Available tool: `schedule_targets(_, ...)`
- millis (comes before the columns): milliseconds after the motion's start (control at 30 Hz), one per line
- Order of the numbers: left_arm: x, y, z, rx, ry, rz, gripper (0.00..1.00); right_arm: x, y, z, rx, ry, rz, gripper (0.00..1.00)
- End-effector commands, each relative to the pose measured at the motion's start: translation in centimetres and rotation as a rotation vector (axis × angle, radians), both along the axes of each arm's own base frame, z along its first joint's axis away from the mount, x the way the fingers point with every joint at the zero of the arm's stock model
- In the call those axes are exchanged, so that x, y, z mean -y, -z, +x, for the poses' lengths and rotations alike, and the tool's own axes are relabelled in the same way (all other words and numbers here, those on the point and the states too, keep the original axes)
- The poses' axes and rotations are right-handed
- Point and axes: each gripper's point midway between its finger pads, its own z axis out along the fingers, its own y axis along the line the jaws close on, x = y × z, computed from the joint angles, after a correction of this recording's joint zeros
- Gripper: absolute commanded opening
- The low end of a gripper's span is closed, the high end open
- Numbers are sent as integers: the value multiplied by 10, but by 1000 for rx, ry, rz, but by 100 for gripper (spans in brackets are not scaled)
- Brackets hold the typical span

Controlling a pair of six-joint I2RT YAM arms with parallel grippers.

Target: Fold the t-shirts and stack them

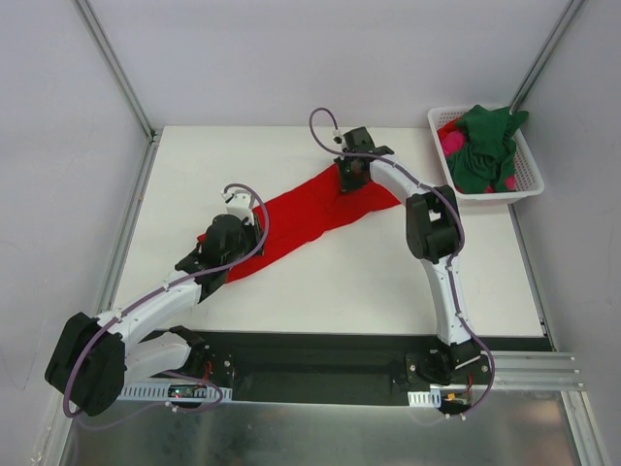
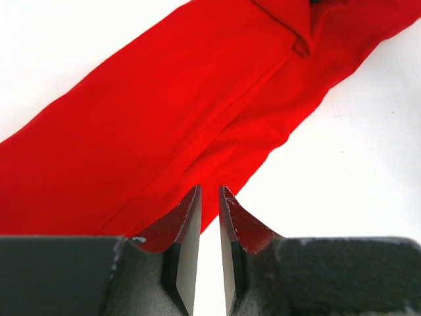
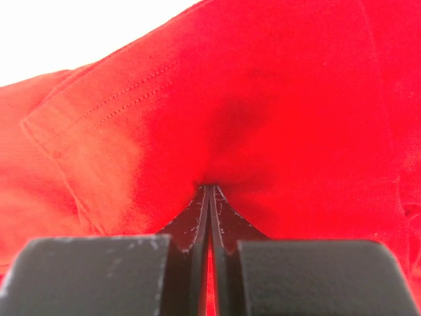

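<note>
Your left gripper (image 2: pixel 209 197) hovers empty above the lower-left end of the red t-shirt (image 1: pixel 301 218), and your right gripper (image 3: pixel 209 191) is clamped on its upper-right end. The shirt lies stretched diagonally across the frame's centre. Pull evenly and spread it flat on the white table (image 1: pixel 388 282) before folding.

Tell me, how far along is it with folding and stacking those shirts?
Early days. Done: nothing folded or stacked yet. In hand: the red t-shirt lies stretched in a long band on the table, the right gripper pinching one end and the left gripper empty above the other. Still to do: folding it, then the green t-shirt and pink t-shirt, both bunched in the white basket.
</note>
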Motion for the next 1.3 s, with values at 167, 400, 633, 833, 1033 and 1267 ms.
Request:
schedule_targets(167, -11, -2, 5, 17, -38, 3, 16, -37, -28, 25, 13, -77, 317, 1)
schedule_targets(400, -11, -3, 7, 22, -34, 4, 16, -33, -60, 51, 131, -47, 424, 5)
schedule_targets(633, -23, -1, 13, 25, -76, 68, 16, -7, -113, 35, 262, 19, 402, 8)
schedule_targets(833, -41, 26, 22, -40, -166, 178, 13, 11, -160, -23, 313, 34, 452, 8)
schedule_targets(1033, -43, 36, 38, -86, -212, 227, 10, 20, -178, -91, 312, 15, 482, 8)
schedule_targets(1267, -39, 48, 50, -152, -225, 265, 8, 27, -208, -158, 366, -48, 468, 9)
